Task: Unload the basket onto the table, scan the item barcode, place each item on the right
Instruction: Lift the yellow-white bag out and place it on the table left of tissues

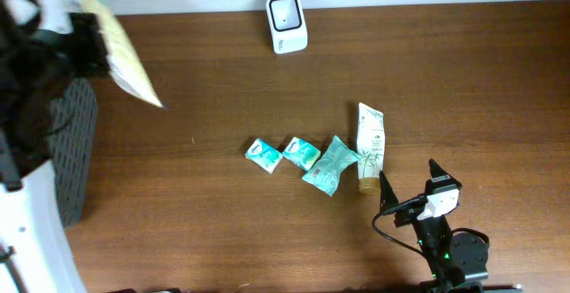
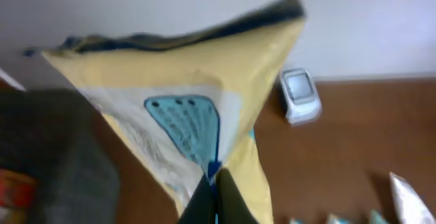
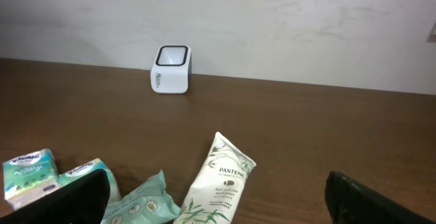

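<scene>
The item in hand is a yellow packet (image 1: 126, 55) with a pale blue label panel (image 2: 184, 118). My left gripper (image 2: 214, 191) is shut on its lower edge and holds it up at the table's far left, above a dark basket (image 1: 77, 150). No barcode shows on the packet. The white scanner (image 1: 287, 23) stands at the table's back edge, well to the right of the packet; it also shows in the left wrist view (image 2: 300, 94). My right gripper (image 1: 408, 174) stands open near the front right, holding nothing, just in front of a white Pantene tube (image 3: 218, 183).
Two small teal tissue packs (image 1: 264, 155) (image 1: 302, 152) and a teal wipes pouch (image 1: 331, 164) lie in a row mid-table, left of the tube (image 1: 370, 146). The scanner (image 3: 170, 69) faces up by the white wall. An orange thing (image 2: 13, 190) lies in the basket.
</scene>
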Robot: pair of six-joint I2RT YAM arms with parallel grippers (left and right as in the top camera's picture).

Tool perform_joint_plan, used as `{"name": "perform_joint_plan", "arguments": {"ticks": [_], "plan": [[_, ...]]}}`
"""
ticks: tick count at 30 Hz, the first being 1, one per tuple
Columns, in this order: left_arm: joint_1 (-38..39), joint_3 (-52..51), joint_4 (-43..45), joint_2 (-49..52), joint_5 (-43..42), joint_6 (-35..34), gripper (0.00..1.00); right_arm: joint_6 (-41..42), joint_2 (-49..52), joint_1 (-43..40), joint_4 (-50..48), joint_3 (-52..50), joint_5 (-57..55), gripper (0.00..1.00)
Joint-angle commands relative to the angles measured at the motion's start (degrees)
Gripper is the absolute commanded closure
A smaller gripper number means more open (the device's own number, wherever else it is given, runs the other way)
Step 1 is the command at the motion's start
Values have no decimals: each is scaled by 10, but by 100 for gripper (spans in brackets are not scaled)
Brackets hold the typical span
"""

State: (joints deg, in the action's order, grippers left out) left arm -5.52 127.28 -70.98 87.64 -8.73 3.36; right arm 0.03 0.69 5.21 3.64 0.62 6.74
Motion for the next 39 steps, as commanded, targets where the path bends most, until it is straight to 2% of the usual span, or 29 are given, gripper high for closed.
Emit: {"name": "perform_joint_plan", "arguments": {"ticks": [1, 4, 7, 14, 16, 17, 19, 20, 21, 24, 28, 29, 30, 33, 36, 39], "plan": [[63, -34, -63, 40, -3, -6, 100, 2, -3, -4, 2, -3, 3, 1], [105, -105, -113, 85, 7, -7, 100, 2, -3, -4, 2, -3, 3, 1], [127, -208, -91, 122, 27, -32, 100, 2, -3, -4, 2, -3, 3, 1], [165, -463, 127, 186, 14, -107, 100, 2, -3, -4, 2, -3, 3, 1], [170, -494, 164, 199, 7, -109, 100, 2, -3, -4, 2, -3, 3, 1], [170, -499, 172, 205, 5, -116, 97, 2, -3, -4, 2, -3, 3, 1], [171, -501, 187, 207, -2, -117, 72, 2, -3, -4, 2, -3, 3, 1], [171, -501, 198, 207, -16, -117, 64, 2, -3, -4, 2, -3, 3, 1], [171, -500, 209, 207, -31, -117, 60, 2, -3, -4, 2, -3, 3, 1], [171, -475, 220, 204, -55, -116, 58, 2, -3, -4, 2, -3, 3, 1], [154, -343, 163, 181, -43, -95, 55, 2, -3, -4, 2, -3, 3, 1], [146, -302, 143, 173, -26, -95, 52, 2, -3, -4, 2, -3, 3, 1], [135, -255, 122, 164, -5, -92, 44, 2, -3, -4, 2, -3, 3, 1], [94, -121, 80, 138, 42, -61, 33, 2, -3, -4, 2, -3, 3, 1], [35, -39, 75, 105, 111, -61, 25, 2, -3, -4, 2, -3, 3, 1], [-42, -8, 76, 77, 167, -61, 23, 2, -3, -4, 2, -3, 3, 1]]}}
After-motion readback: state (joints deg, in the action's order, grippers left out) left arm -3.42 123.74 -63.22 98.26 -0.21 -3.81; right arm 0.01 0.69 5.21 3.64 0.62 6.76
